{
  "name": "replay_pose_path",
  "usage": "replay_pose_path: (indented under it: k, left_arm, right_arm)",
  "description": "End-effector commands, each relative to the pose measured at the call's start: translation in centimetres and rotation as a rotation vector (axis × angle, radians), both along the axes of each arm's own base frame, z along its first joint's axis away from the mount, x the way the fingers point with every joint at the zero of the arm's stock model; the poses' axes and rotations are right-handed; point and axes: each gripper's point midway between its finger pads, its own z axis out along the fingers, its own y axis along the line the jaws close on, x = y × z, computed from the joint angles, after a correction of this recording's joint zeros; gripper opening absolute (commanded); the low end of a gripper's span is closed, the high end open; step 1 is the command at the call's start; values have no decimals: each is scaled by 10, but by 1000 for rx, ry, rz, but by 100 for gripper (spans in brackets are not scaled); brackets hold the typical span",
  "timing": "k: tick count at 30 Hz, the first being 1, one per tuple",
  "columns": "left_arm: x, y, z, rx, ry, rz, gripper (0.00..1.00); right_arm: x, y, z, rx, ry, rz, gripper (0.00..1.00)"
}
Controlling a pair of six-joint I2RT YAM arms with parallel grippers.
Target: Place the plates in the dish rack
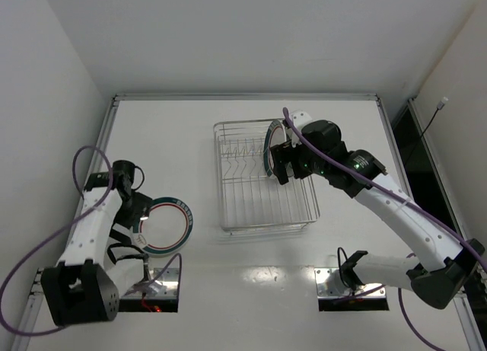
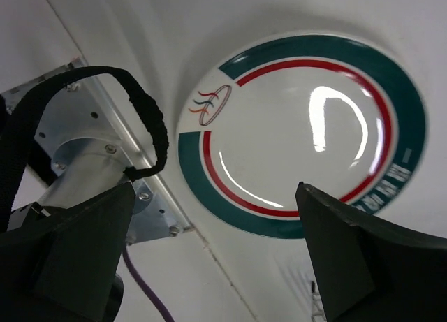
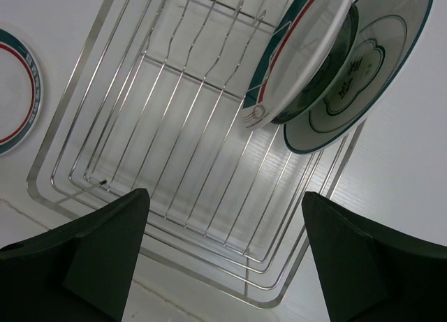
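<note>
A white plate with a dark green rim band and red ring (image 1: pixel 169 225) lies flat on the table at the left; it fills the left wrist view (image 2: pixel 300 126). My left gripper (image 1: pixel 141 214) is open and empty just beside its left edge (image 2: pixel 216 252). The silver wire dish rack (image 1: pixel 262 176) stands mid-table. A second green-rimmed plate (image 3: pixel 300 56) stands upright among the prongs at its far right, with a white plate with a dark motif (image 3: pixel 356 77) behind it and a dark teal plate (image 3: pixel 325 91) showing between them. My right gripper (image 1: pixel 283 168) hovers open and empty over the rack (image 3: pixel 223 252).
Metal mounting plates (image 1: pixel 160 286) (image 1: pixel 335 282) sit at the near edge by the arm bases. A purple cable (image 1: pixel 30 252) loops off the left arm. White walls close in the table on the left, back and right. A metal bracket (image 2: pixel 84 126) is close on the near side of my left gripper.
</note>
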Motion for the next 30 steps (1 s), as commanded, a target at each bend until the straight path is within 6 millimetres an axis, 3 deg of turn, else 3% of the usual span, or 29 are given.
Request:
replay_pose_path:
  k: [1, 7, 11, 14, 20, 25, 30]
  left_arm:
    - [-3, -1, -12, 6, 116, -15, 100]
    - [9, -13, -20, -45, 76, 0, 100]
    - [11, -33, -46, -156, 45, -1, 100]
    - [2, -33, -61, -149, 127, -3, 100]
    - [3, -29, -66, -122, 200, -6, 100]
    - [0, -40, -86, -172, 245, -17, 100]
    - [14, -53, -101, -217, 272, -70, 100]
  right_arm:
    - [3, 5, 7, 26, -22, 14, 88]
    - [1, 1, 4, 2, -14, 11, 88]
    - [1, -2, 0, -9, -10, 2, 88]
    - [2, -1, -3, -14, -3, 3, 88]
    - [2, -1, -3, -14, -3, 3, 88]
    - [2, -1, -9, -25, 12, 3, 88]
    - [2, -1, -9, -25, 12, 3, 88]
